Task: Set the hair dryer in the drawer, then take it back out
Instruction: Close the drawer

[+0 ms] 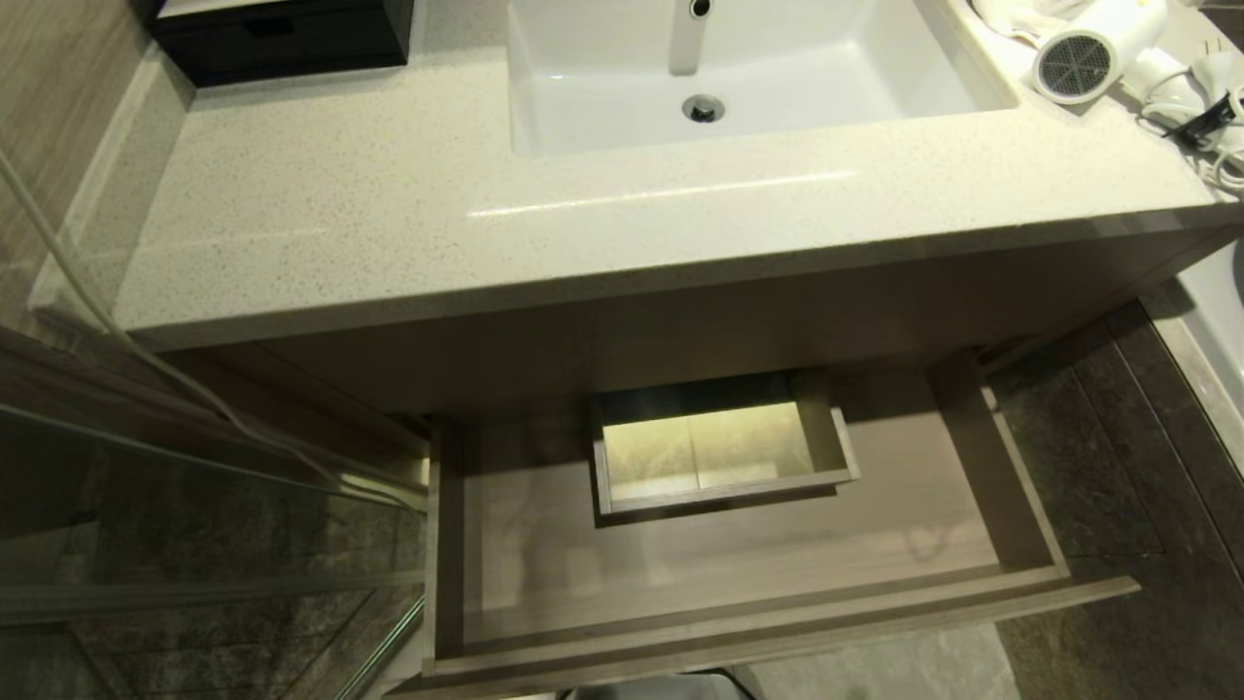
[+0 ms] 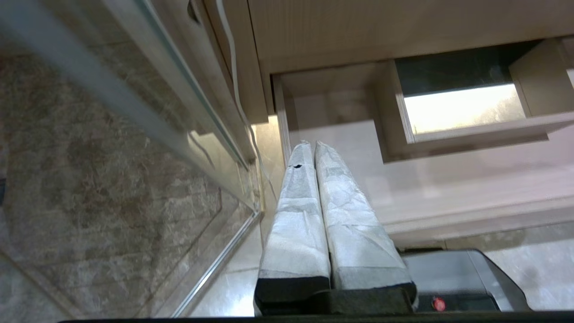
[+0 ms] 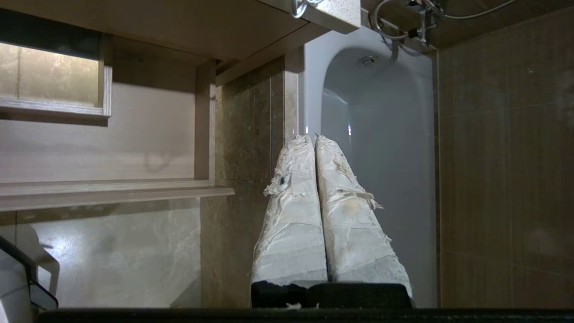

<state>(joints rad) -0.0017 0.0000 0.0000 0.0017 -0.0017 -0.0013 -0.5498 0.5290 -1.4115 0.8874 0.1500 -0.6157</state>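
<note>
hair dryer (image 1: 1103,49) lies on the tabletop (image 1: 389,214) at the far right corner, right of the sink (image 1: 739,68), grey grille end facing the camera, cord (image 1: 1205,117) bunched just beside it on the right. a white towel (image 1: 1011,15) sits just behind it. drawer (image 1: 739,574) under the tabletop is pulled out, nothing in it, rectangular cutout (image 1: 714,452) in its base near the back. neither arm shows in the head view. left claw (image 2: 314,146) clenched, taped fingers pressed together, holding nothing, hanging near the drawer's left front corner beside a glass panel (image 2: 134,112). right claw (image 3: 311,139) clenched too, holding nothing, off the drawer's right side, pointing toward a bathtub (image 3: 381,134).
</note>
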